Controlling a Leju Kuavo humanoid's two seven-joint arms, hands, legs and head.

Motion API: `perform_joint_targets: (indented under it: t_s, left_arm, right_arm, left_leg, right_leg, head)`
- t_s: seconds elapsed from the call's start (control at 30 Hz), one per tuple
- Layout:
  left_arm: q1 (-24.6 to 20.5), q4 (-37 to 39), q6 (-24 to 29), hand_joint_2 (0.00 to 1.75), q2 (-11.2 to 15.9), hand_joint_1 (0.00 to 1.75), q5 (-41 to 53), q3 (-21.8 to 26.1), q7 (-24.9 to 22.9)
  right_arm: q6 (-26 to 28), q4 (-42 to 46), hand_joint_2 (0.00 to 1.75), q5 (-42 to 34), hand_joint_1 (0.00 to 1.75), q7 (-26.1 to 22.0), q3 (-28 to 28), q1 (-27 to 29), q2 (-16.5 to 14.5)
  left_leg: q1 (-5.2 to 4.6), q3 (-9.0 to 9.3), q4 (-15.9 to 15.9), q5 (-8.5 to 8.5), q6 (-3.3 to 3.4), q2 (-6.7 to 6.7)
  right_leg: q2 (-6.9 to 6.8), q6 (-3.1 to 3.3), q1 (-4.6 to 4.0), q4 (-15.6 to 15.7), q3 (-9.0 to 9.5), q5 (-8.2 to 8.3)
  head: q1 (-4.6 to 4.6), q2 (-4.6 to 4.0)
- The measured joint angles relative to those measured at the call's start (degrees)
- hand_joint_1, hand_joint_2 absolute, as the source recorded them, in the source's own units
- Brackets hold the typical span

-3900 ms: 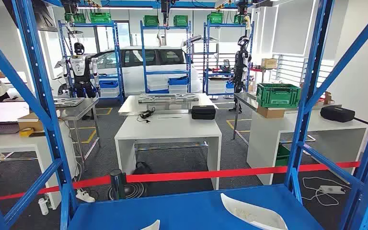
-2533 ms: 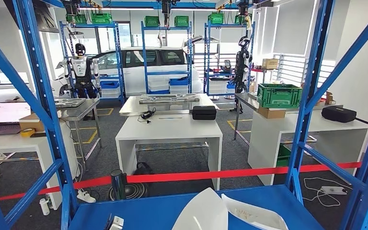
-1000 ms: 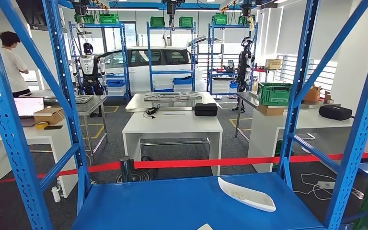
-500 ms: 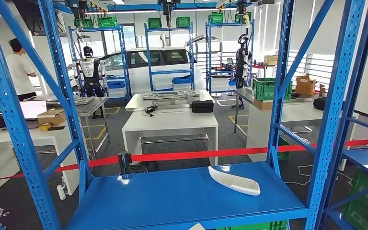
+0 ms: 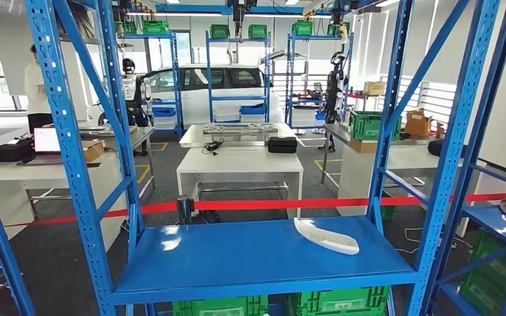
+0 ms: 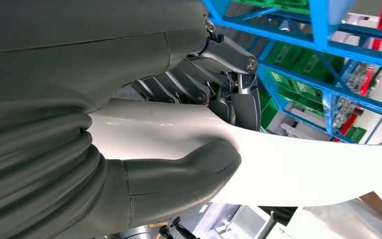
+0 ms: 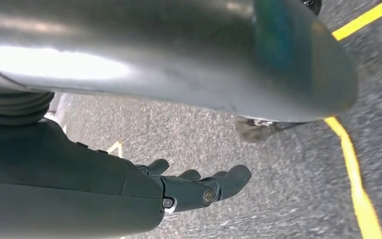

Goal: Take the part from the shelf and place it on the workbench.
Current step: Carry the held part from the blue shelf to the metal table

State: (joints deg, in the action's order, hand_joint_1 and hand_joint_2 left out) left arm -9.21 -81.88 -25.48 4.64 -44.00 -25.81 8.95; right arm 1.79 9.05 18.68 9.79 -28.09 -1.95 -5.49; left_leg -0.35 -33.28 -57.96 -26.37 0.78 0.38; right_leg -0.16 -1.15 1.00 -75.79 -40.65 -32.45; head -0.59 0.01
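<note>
Now left hand (image 6: 179, 149) grips white part (image 6: 303, 169)

White part (image 5: 326, 236) on blue shelf (image 5: 250, 260); green crates (image 5: 221, 306) beneath; red tape (image 5: 237, 205).

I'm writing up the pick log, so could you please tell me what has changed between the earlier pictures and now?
The whole head view has shifted: the camera has backed away from the shelf, which now shows with its front edge and the crates below. The part that rose into view 2.5 s ago is now gripped by the left hand as a white part. The second white part lies on the shelf as before. The right hand hangs over the floor.
</note>
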Motion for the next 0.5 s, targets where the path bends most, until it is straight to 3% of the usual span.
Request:
perform_joint_targets:
  t_s: [0.03, 0.07, 0.13, 0.2, 0.27, 0.3, 0.37, 0.4, 0.43, 0.47, 0.5]
  left_arm:
    - [0.4, -0.2, 0.2, 1.75, 0.0, 1.75, 0.2, 0.2, 0.0]
    - [0.7, -0.4, 0.4, 1.75, 0.0, 1.75, 0.4, 0.5, 0.1]
    - [0.9, -0.7, 0.8, 1.75, -0.2, 1.75, 0.6, 1.4, 0.0]
    - [0.9, -0.8, 1.3, 1.75, -0.5, 1.75, 0.7, 2.3, -0.4]
    - [0.9, -0.7, 1.8, 1.75, -0.9, 1.75, 0.7, 3.1, -1.3]
    - [0.9, -0.5, 2.1, 1.75, -1.0, 1.75, 0.8, 3.5, -1.8]
    - [0.9, -0.2, 2.9, 1.75, -1.4, 1.75, 1.1, 4.1, -2.9]
    - [1.0, 0.0, 3.4, 1.75, -1.6, 1.75, 1.4, 4.3, -3.4]
    - [1.3, 0.2, 3.9, 1.75, -1.7, 1.75, 1.7, 4.5, -3.8]
    - [1.6, 0.4, 4.5, 1.75, -1.9, 1.75, 2.0, 4.6, -4.1]
    - [2.1, 0.7, 5.0, 1.75, -1.9, 1.75, 2.3, 4.6, -4.2]
  right_arm:
    - [-0.1, 0.0, 0.0, 0.2, 0.0, -0.2, 0.0, 0.0, 0.0]
    - [-0.3, 0.0, 0.0, 0.3, 0.0, -0.4, 0.0, -0.1, 0.0]
    - [-0.7, 0.1, 0.0, 0.7, 0.0, -0.8, 0.0, -0.3, 0.0]
    - [-0.9, 0.2, 0.0, 1.0, 0.0, -0.8, 0.0, -0.4, 0.0]
    - [-0.8, 0.2, 0.0, 1.2, 0.0, -0.4, 0.1, -0.4, 0.0]
    - [-0.8, 0.2, 0.0, 1.3, 0.0, -0.1, 0.1, -0.4, 0.0]
    - [-0.7, 0.2, 0.0, 1.6, 0.0, 0.9, 0.1, -0.5, 0.0]
    - [-0.7, 0.2, 0.0, 1.9, 0.0, 1.5, 0.1, -0.4, 0.0]
    - [-0.7, 0.2, 0.0, 2.2, 0.0, 2.2, 0.2, -0.4, 0.0]
    - [-0.9, 0.2, 0.0, 2.6, 0.0, 2.8, 0.3, -0.3, 0.0]
    - [-1.0, 0.2, 0.0, 2.9, 0.0, 3.4, 0.4, -0.2, 0.1]
  left_leg:
    - [0.01, -1.25, -0.5, 0.53, -0.14, 0.0]
    - [0.04, -2.37, -1.2, 0.99, -0.35, 0.0]
    - [-0.05, -4.0, -2.2, 1.79, -0.96, -0.02]
    - [-0.1, -4.5, -2.4, 2.68, -1.63, -0.03]
    - [0.05, -4.8, -2.2, 3.24, -2.3, -0.11]
    - [0.15, -5.22, -2.8, 2.18, -2.7, -0.17]
    - [0.39, -6.56, -7.1, -3.11, -3.44, -0.26]
    - [0.48, -7.26, -10.6, -6.13, -3.76, -0.25]
    - [0.54, -7.67, -14.1, -8.08, -3.98, -0.25]
    - [0.57, -7.52, -16.7, -8.56, -4.08, -0.25]
    - [0.58, -6.61, -17.8, -7.7, -4.09, -0.25]
  right_leg:
    - [0.0, 0.06, 0.0, 1.5, 2.03, 1.74]
    - [0.0, 0.18, 0.0, 4.7, 4.72, 2.4]
    - [0.08, 0.65, -0.23, 12.2, 9.9, 1.05]
    - [0.21, 1.31, -0.52, 15.5, 11.38, -0.41]
    - [0.04, 2.22, -0.44, 15.7, 10.49, 0.67]
    - [-0.11, 2.73, -0.38, 15.8, 9.9, 1.44]
    - [-0.33, 3.3, -0.21, 15.9, 8.27, 2.98]
    - [-0.36, 3.39, -0.2, 15.9, 7.29, 3.77]
    - [-0.39, 3.36, -0.21, 15.9, 6.31, 4.57]
    - [-0.44, 3.3, -0.21, 15.8, 5.27, 5.41]
    - [-0.48, 3.2, -0.21, 15.8, 4.25, 6.23]
  head:
    - [-0.03, 0.0]
    - [-0.07, 0.0]
    - [-0.07, 0.01]
    - [-0.04, 0.01]
    - [-0.03, -0.01]
    - [0.02, -0.01]
    - [0.11, -0.02]
    - [0.19, -0.01]
    - [0.2, -0.01]
    - [0.24, -0.01]
    - [0.25, 0.0]
